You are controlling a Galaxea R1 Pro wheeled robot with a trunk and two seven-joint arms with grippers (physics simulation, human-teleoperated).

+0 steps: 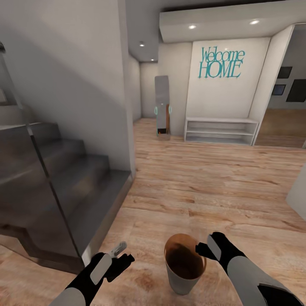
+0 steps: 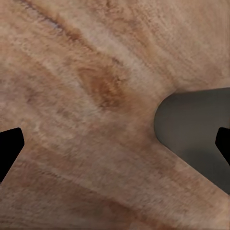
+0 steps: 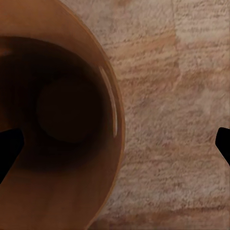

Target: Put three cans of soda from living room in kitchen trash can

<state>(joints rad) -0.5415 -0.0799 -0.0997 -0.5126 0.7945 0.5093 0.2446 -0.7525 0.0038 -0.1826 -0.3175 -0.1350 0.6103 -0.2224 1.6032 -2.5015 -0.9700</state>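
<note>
The tash can [image 1: 182,282], a light grey tapered bucket with a dark brown inside, stands low in the head view just ahead of me on the wood floor. My right gripper [image 1: 205,249] is at its right rim and is open. In the right wrist view, the rim [image 3: 116,125] passes between the gripper's [image 3: 115,143] wide-spread fingertips, one inside and one outside. The bucket's dark bottom [image 3: 67,110] looks bare. My left gripper [image 1: 121,260] hangs open over bare floor left of the bucket, nothing between its fingers [image 2: 9,146]. The soda cans are out of view.
Grey stairs behind a glass panel [image 1: 55,178] fill the left, ending at a white wall corner [image 1: 126,127]. Wood floor [image 1: 204,182] runs ahead to a standing mirror [image 1: 162,106] and a low white shelf [image 1: 221,129] under a "Welcome HOME" sign. A pale block [image 1: 298,191] juts in at right.
</note>
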